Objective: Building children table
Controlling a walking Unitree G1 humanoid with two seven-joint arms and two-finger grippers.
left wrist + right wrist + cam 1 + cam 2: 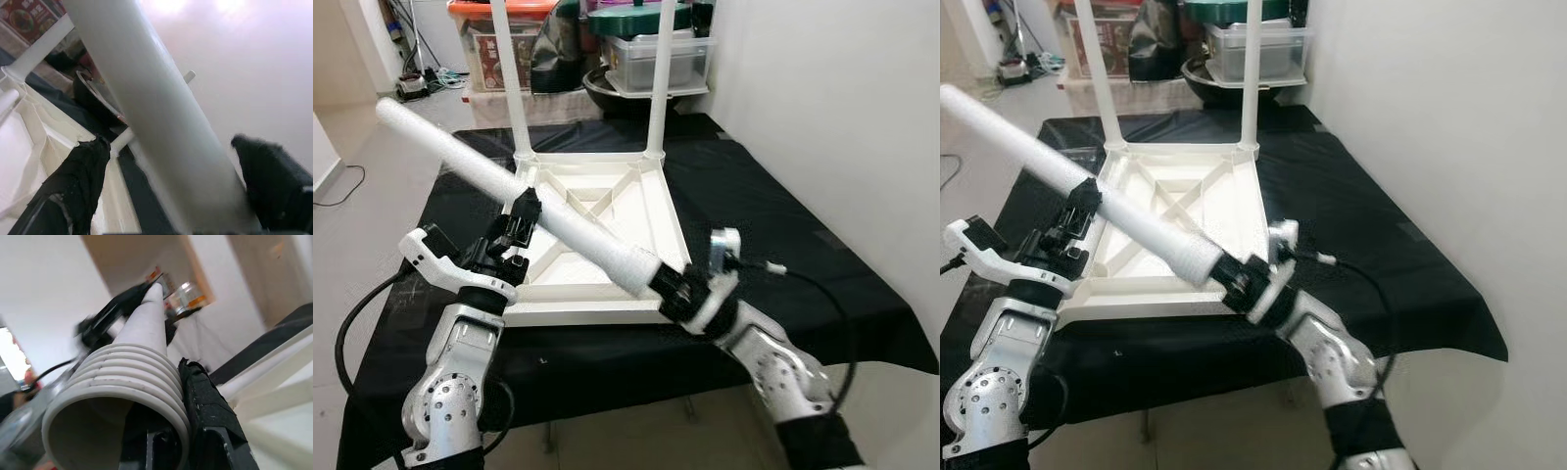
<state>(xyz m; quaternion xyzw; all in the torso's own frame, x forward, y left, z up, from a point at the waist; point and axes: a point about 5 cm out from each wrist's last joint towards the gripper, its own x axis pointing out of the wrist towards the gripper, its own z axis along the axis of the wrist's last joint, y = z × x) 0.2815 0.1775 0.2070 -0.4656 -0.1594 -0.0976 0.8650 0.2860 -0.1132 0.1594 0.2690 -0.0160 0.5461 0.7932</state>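
The table (607, 211) lies upside down on a black cloth (773, 215), its ribbed underside up so the corner sockets are within reach — two legs (658, 73) are already standing in the far corners, which suggests the job is about half done.

At the left, the left gripper (522, 217) has its two black fingers (83, 171) either side of a third loose leg (509, 186), part-way along it; in the left wrist view the fingers stand just off the white tube, so this looks like a loose steadying hold, not a firm clamp. The leg slants across the table, its plain end up in the air past the left gripper and its threaded end low toward the right.

At the right, the right gripper (677, 286) pinches the tube's wall at that threaded end, one finger inside the hollow opening and the other outside — the ridges (132, 377) show right against its finger in the right wrist view (probably the end meant to screw into a socket). It sits above the near right corner of the table (677, 294), so the likely aim is to stand the leg up and seat it there, with one arm guiding while the other bears the weight.

Behind the table stand storage bins (661, 44).
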